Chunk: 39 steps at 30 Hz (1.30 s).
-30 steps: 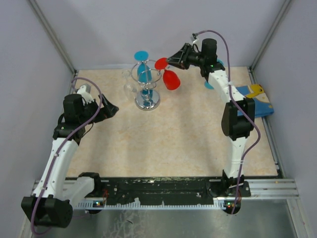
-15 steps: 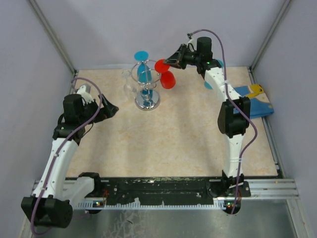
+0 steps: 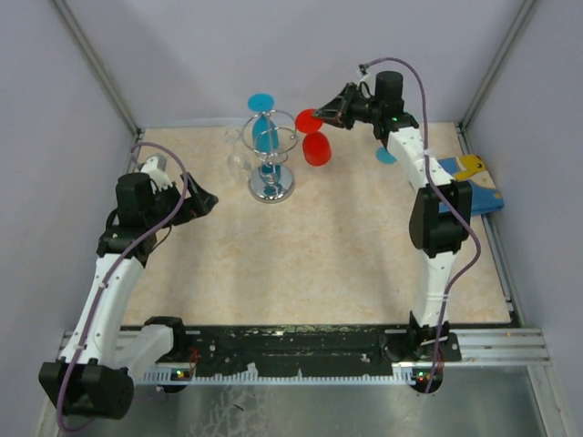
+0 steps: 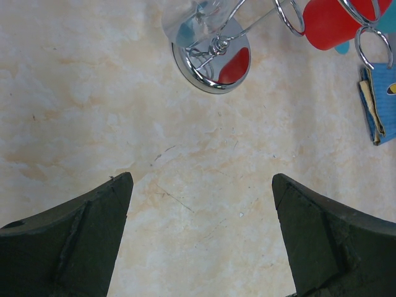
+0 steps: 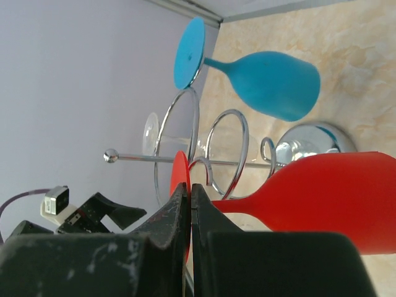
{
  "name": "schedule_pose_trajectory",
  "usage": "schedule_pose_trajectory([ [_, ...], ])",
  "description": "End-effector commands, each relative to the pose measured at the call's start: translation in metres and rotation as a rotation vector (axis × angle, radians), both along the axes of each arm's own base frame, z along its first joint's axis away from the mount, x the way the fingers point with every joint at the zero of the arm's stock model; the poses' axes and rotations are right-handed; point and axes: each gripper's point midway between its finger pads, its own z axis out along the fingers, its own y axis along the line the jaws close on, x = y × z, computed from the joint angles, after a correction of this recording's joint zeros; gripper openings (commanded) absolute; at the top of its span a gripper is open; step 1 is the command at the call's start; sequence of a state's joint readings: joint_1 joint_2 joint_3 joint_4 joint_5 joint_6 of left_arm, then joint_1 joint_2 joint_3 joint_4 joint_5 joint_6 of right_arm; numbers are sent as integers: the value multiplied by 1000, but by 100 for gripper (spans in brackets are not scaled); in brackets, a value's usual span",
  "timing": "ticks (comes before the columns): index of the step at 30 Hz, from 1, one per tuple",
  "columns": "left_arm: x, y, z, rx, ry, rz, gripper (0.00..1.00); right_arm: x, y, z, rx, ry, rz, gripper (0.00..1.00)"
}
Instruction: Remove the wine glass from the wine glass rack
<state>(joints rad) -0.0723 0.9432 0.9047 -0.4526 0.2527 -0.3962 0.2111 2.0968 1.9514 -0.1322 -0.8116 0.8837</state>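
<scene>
From above: the right gripper (image 3: 319, 116) is pinching the foot of the red wine glass (image 3: 316, 148), and it has slid right since half a second back. It's now just beside the wine glass rack (image 3: 271, 185), bowl hanging down. The blue glass (image 3: 264, 129) hasn't budged on its loop. The left gripper (image 3: 206, 202) is unmoved, well apart.

Left wrist: jaws spread wide over the table (image 4: 198, 154), rack base up top.

Right wrist: fingers (image 5: 164, 232) pressed together on the red foot's edge, wire loops just behind
</scene>
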Motion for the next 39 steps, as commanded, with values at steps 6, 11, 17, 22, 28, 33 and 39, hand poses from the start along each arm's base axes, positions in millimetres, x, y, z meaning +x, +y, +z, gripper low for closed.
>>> schedule_pose_trajectory([
  [6, 3, 0, 25, -3, -59, 3, 100, -3, -46, 44, 95, -96, -65, 0],
  [11, 7, 2, 35, 8, -82, 9, 100, -3, -68, 46, 107, -101, -102, 0],
  [17, 11, 0, 41, -6, -92, 9, 100, -9, -88, 45, 50, -104, -135, 0],
  [22, 11, 1, 44, -3, -99, 13, 100, -28, -104, 37, -83, -122, -192, 0],
  [28, 8, 0, 50, -7, -110, 6, 100, -56, -168, 7, -552, -145, -469, 0],
  [33, 4, -2, 51, -22, -118, -3, 100, -90, -218, -43, -1093, -49, -642, 0],
  [39, -2, -3, 54, -23, -127, -9, 100, -113, -257, -90, -1617, 59, -750, 0],
])
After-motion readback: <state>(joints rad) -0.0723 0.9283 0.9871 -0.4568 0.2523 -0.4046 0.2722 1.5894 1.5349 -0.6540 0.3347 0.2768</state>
